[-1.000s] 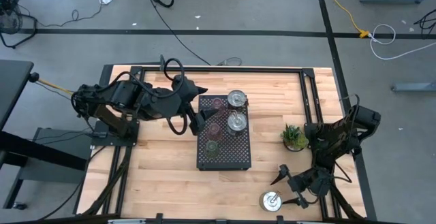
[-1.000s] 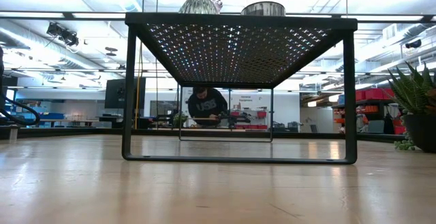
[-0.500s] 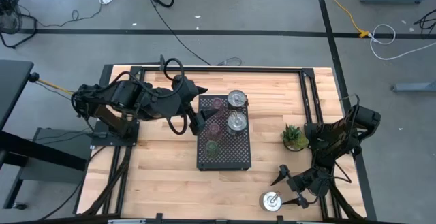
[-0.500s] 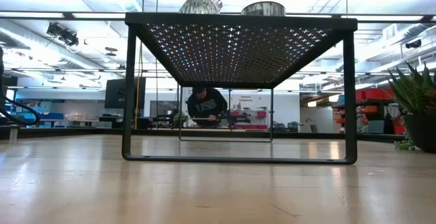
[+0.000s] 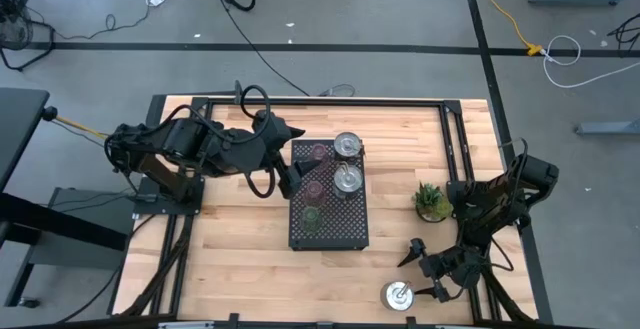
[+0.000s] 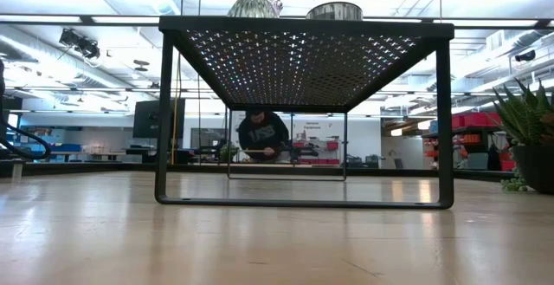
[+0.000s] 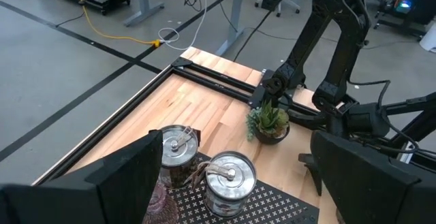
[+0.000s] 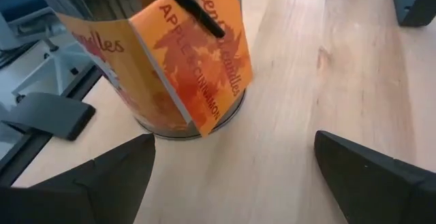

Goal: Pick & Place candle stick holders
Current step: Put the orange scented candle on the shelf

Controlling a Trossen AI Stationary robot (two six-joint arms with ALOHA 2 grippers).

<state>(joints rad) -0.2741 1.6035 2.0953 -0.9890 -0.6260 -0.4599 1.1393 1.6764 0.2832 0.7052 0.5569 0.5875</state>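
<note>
Two silver candle stick holders (image 5: 347,146) (image 5: 347,179) and three small tinted glass ones (image 5: 314,189) stand on the black perforated tray (image 5: 340,231) at mid-table. A third silver holder (image 5: 398,295), bearing an orange label (image 8: 197,60), stands on its base on the wood near the front right. My right gripper (image 5: 421,275) is low beside it and open; the holder is just ahead of its fingertips, not between them. My left gripper (image 5: 292,174) hangs open above the tray's left edge, with nothing between its fingers (image 7: 129,176).
The tray stands on thin legs (image 6: 164,112), raised above the table. A small potted plant (image 5: 432,202) sits right of it, close to my right arm. Black frame rails (image 5: 320,100) run along the table's edges. Bare wood lies in front of the tray.
My right gripper has turned a little in place beside the silver holder on the table; it stays open. Nothing else has moved.
</note>
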